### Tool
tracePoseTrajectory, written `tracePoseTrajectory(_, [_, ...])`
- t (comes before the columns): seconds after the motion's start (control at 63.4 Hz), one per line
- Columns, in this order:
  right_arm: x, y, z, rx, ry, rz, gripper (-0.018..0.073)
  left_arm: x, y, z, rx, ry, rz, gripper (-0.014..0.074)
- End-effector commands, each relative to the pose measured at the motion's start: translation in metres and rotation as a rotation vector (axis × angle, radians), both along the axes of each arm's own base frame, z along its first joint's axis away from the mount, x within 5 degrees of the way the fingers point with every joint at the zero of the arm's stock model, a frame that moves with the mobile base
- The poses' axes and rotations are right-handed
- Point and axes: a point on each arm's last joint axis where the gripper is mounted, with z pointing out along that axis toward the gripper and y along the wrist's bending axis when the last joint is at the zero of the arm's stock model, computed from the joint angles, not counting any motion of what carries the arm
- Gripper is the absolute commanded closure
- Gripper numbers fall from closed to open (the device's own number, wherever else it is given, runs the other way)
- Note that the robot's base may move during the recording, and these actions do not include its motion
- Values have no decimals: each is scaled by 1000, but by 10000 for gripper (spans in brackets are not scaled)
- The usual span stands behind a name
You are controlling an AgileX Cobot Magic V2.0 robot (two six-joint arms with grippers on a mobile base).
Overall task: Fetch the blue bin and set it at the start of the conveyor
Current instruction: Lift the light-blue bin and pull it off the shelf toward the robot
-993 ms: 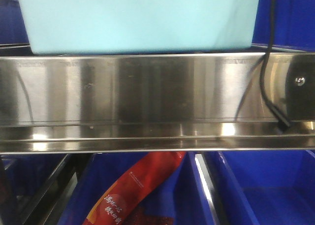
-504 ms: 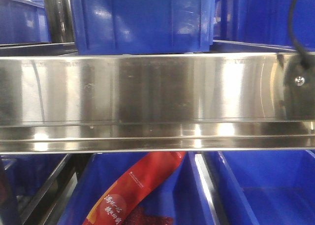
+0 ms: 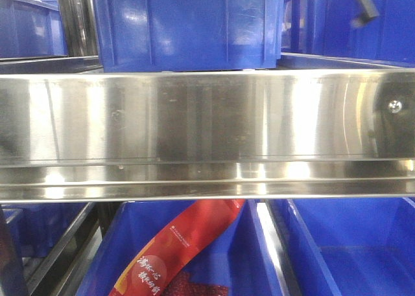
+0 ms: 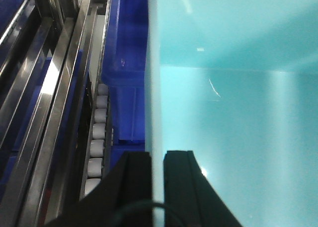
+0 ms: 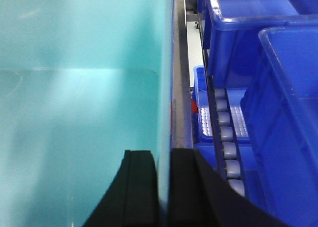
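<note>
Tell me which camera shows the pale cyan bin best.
The left wrist view: the blue bin fills most of it, wall clamped in the left hand. The right wrist view shows the opposite wall in the right hand. The front view misses it, showing dark blue bins.

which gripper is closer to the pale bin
Neither; it's a tie. The left gripper pinches the left wall of the pale bin, and the right gripper pinches its right wall.

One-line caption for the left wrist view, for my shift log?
Left gripper shut on the side wall of the blue bin, with a roller track running alongside.
</note>
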Motion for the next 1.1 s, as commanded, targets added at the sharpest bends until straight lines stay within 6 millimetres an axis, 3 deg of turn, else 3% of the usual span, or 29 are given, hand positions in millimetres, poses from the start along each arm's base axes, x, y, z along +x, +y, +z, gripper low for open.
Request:
tracePoseTrajectory(0.0, [-6,-6,11,-28,-53,-8,719,-7,0,11,-10,-50,-12,708])
tracePoseTrajectory(1.087, [-6,-6,11,-29,-49,-9,721,-4,-2,16,14,-119,-51,708])
